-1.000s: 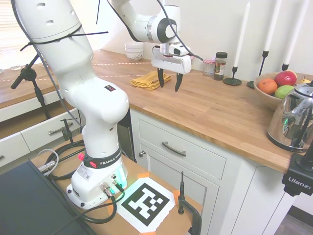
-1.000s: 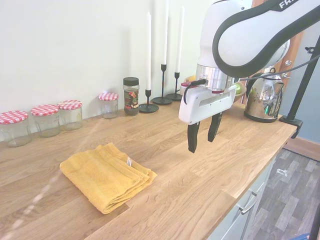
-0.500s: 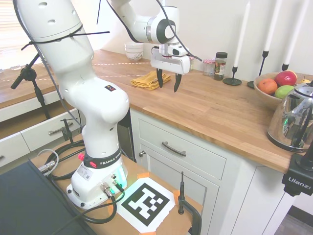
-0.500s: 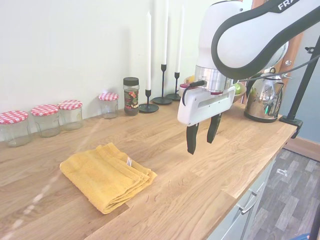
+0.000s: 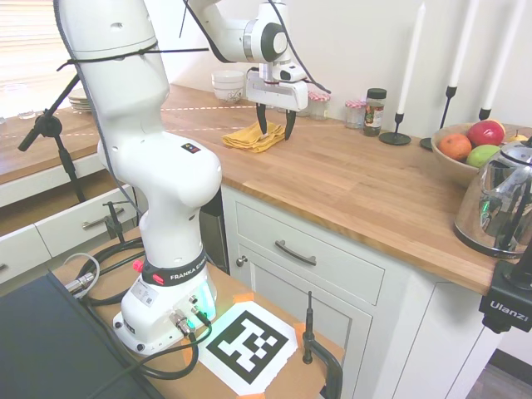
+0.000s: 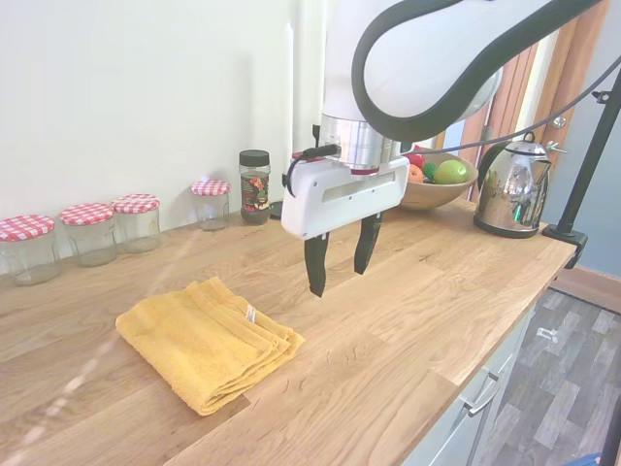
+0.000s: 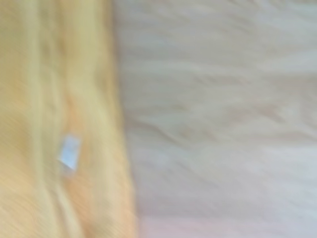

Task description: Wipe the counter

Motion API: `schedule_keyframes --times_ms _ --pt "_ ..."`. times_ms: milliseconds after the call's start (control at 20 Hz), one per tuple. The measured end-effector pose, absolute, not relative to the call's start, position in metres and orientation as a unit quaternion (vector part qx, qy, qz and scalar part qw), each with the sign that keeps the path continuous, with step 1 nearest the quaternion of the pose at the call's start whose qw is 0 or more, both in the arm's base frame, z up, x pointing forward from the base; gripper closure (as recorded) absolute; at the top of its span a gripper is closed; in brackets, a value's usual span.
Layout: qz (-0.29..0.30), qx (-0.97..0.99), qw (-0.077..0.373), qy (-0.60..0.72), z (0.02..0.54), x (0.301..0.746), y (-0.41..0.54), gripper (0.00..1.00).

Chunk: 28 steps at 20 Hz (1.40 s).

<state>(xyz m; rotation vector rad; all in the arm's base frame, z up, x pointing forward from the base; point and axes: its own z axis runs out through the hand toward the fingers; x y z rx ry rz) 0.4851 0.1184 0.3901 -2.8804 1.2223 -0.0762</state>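
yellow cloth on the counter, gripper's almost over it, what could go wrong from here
1. The open gripper hangs above the counter beside the folded yellow cloth, near its edge; descending there could pinch only the top fold or miss it.
2. The cloth is folded in layers, so it may unfold or bunch once dragged.
3. A wide wipe could reach the checked-lid jars and the spice jar along the wall.
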Motion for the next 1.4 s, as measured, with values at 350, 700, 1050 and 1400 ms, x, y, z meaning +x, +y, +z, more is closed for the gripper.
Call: schedule_keyframes --times_ms 350,700,1050,1400 --pt "-0.02 -0.926 -0.001 0.378 0.403 0.525 0.172 0.0" --pt "-0.014 -0.93 -0.013 0.367 0.399 0.546 0.212 0.0" --pt "-0.006 -0.931 -0.018 0.366 0.381 0.561 0.224 0.0" --pt "0.004 -0.932 -0.034 0.36 0.351 0.57 0.234 0.0"
